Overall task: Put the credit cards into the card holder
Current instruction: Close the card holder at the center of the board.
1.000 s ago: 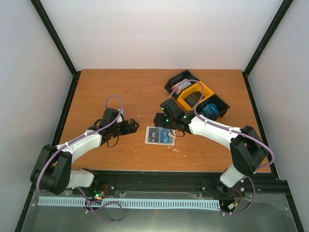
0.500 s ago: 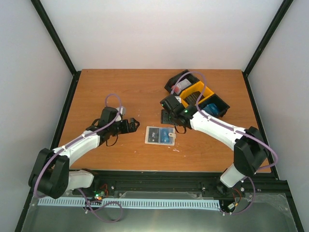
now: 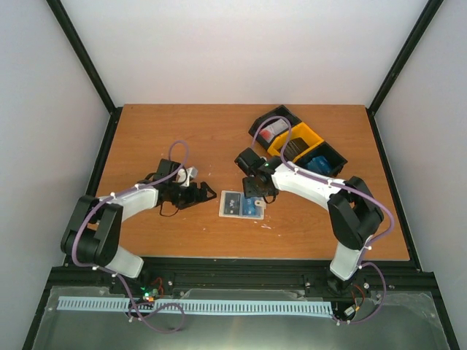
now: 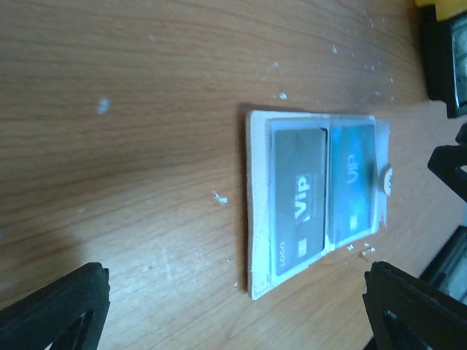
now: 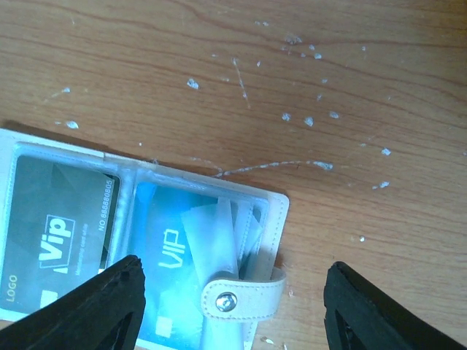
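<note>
The card holder [image 3: 241,205] lies open and flat on the table, pale tan with a snap strap [image 5: 244,297]. A dark grey VIP card [image 5: 62,233] sits in its left half and a bright blue VIP card [image 5: 171,270] in its right half, with crumpled clear sleeves over the blue one. Both also show in the left wrist view: the holder [image 4: 257,211], the grey card [image 4: 299,200], the blue card [image 4: 354,182]. My right gripper [image 5: 233,266] is open and empty, just above the strap end. My left gripper [image 4: 237,270] is open and empty, just left of the holder [image 3: 206,194].
A row of bins stands at the back right: a black one [image 3: 271,125], a yellow one [image 3: 298,144] and a black one holding something blue [image 3: 322,162]. White specks and scratches dot the wood near the holder [image 5: 306,117].
My right gripper rose and swung back, then came down over the holder's right end. My left gripper moved right, closer to the holder, and its arm folded in. The holder stayed put.
</note>
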Controlling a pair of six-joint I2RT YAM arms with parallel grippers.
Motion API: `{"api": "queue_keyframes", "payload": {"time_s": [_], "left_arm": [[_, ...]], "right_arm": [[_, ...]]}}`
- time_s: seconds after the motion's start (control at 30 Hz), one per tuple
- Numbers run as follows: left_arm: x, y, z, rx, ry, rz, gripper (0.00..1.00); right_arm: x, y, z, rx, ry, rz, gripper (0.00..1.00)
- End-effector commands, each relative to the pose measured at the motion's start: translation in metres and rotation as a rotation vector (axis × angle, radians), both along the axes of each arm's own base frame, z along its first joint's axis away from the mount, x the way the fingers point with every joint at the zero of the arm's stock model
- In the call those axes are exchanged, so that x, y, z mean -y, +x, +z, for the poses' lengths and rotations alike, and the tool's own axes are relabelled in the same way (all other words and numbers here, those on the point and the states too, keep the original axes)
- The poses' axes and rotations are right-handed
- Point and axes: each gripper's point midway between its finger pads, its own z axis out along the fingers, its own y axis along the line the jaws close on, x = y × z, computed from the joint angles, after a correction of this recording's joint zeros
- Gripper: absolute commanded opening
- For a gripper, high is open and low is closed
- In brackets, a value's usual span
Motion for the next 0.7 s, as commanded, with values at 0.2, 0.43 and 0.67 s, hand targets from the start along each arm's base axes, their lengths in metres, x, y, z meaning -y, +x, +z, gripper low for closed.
{"api": "queue_keyframes", "payload": {"time_s": [0.2, 0.43, 0.67], "left_arm": [[0.024, 0.002, 0.001, -0.08, -0.121, -0.104, 0.9], [0.027, -0.002, -0.007, -0.122, -0.132, -0.121, 0.89], [0.034, 0.001, -0.007, -0.117, -0.165, -0.137, 0.88]], "right_arm": [[0.001, -0.015, -0.021, -0.099, -0.041, 0.086, 0.67], [0.0, -0.02, -0.033, -0.136, -0.044, 0.1, 0.67], [0.008, -0.023, -0.034, -0.113, -0.045, 0.065, 0.67]]}}
